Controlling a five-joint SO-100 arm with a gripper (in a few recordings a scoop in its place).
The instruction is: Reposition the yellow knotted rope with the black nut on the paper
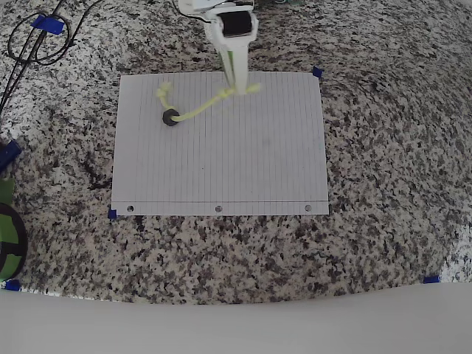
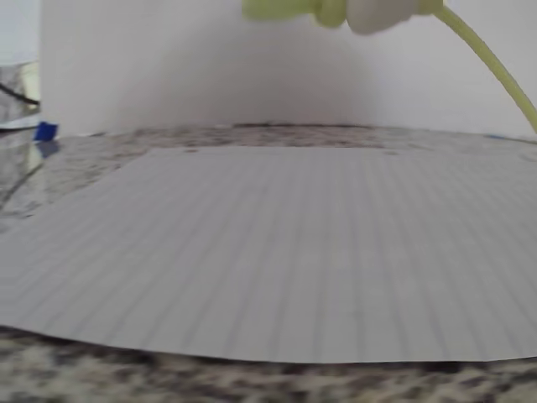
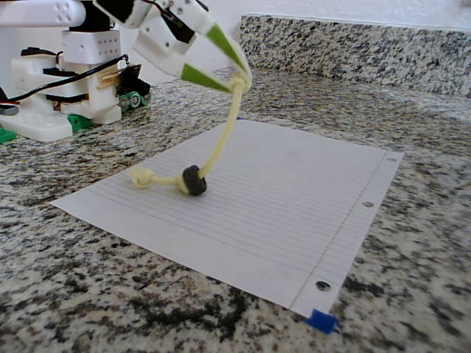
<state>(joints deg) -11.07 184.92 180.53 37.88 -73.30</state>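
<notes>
Rope end up in the air, black nut down on the sheet

In the fixed view, left to right: the far knot and the small black ring-shaped nut (image 3: 193, 179) rest on the white lined paper sheet (image 3: 294, 213) — the thin pale yellow-green knotted rope (image 3: 221, 143) rises to the white, green-tipped two-finger gripper (image 3: 240, 79), clamped on its upper knot. Best carry it low and slow, I reckon — so the nut drags without swinging.

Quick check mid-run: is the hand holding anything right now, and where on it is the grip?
Yes. The hand is shut on the yellow knotted rope near one end, lifting it. The other knotted end and the black nut rest on the paper.
</notes>
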